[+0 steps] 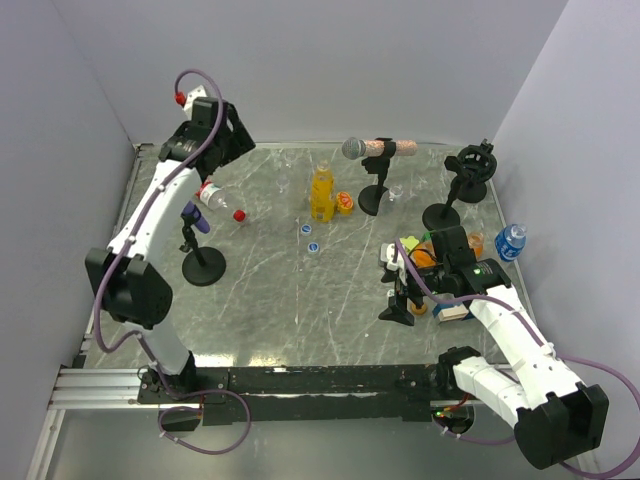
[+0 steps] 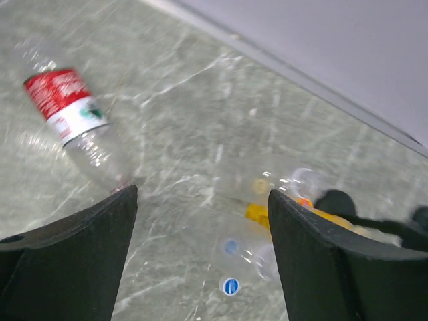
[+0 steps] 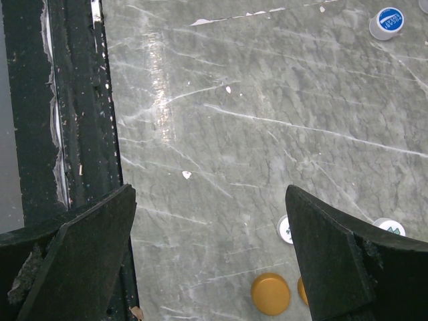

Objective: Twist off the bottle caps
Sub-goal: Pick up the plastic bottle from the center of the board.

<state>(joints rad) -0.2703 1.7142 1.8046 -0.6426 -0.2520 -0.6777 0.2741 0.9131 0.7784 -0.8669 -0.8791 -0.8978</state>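
A clear bottle with a red-white label (image 1: pixel 212 193) (image 2: pixel 67 107) lies at the far left, its red cap (image 1: pixel 239 215) still on it. My left gripper (image 1: pixel 232 148) (image 2: pixel 202 194) hovers above and behind it, open and empty. A yellow-orange juice bottle (image 1: pixel 321 192) (image 2: pixel 257 212) stands upright at the back centre. Two loose blue caps (image 1: pixel 306 229) (image 1: pixel 314 246) (image 2: pixel 231 286) lie in front of it. A small blue-labelled bottle (image 1: pixel 511 242) stands at the right wall. My right gripper (image 1: pixel 398 288) (image 3: pixel 210 190) is open over bare table, with a blue cap (image 3: pixel 389 20) and a pale cap (image 3: pixel 286 229) nearby.
A microphone on a stand (image 1: pixel 375 150) and a second black stand (image 1: pixel 470 165) are at the back right. A third stand (image 1: pixel 203 265) is under the left arm. Flat orange discs (image 3: pixel 270 293) lie by my right fingers. Small coloured items (image 1: pixel 440 255) crowd the right arm.
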